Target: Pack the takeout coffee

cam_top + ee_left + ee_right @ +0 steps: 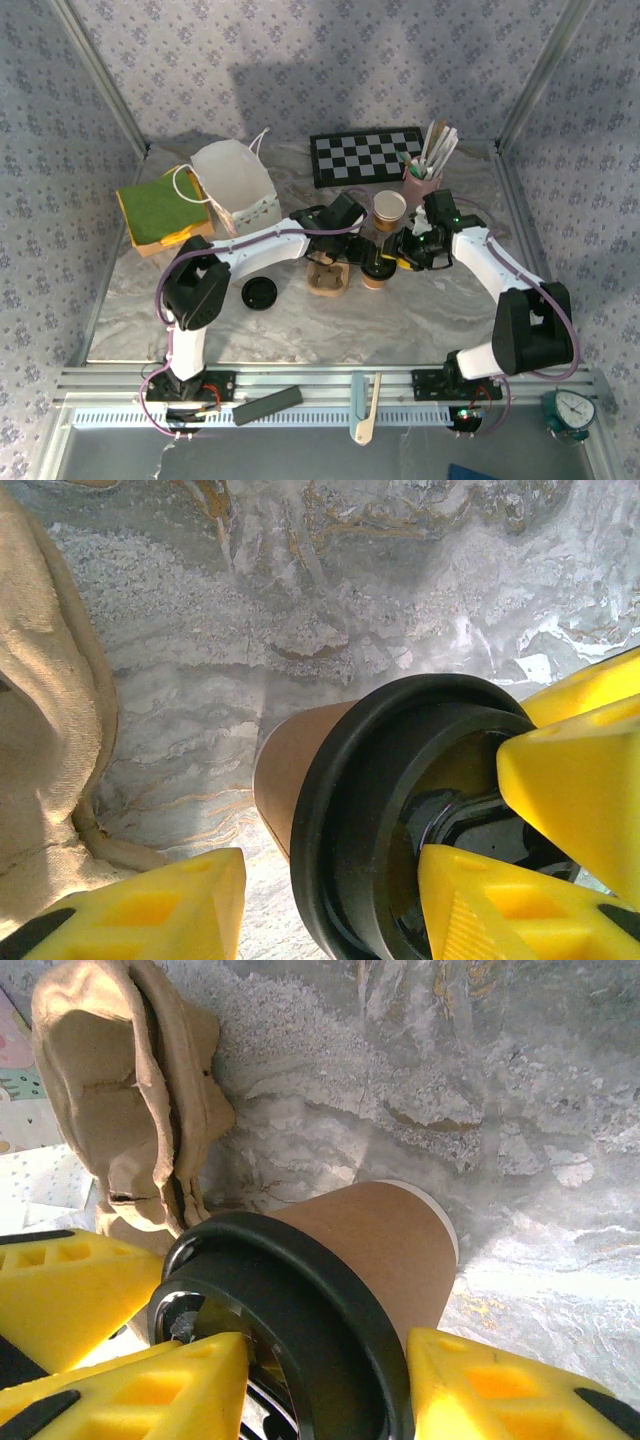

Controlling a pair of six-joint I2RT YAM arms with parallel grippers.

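Note:
The takeout coffee [375, 272], a tan paper cup with a black lid, stands upright on the marble table right of the pulp tray. Both grippers meet over its lid. My left gripper [330, 865] is open: one yellow finger [480, 900] lies over the lid's top, while the other [160, 910] stands clear of the cup wall [285, 770] with table showing between. My right gripper [328, 1345] also straddles the lid rim, jaws apart. One of its fingers [500, 1390] is against the rim's outer edge beside the cup [390, 1240]; the other [150, 1390] is over the lid.
The brown pulp tray [328, 278] sits just left of the cup. A second, lidless cup [389, 208] and the pink cup of stirrers [420, 185] stand behind. A loose black lid [259, 293] lies front left. A white bag [238, 185], chessboard [367, 155] and green cloth [160, 208] are further back.

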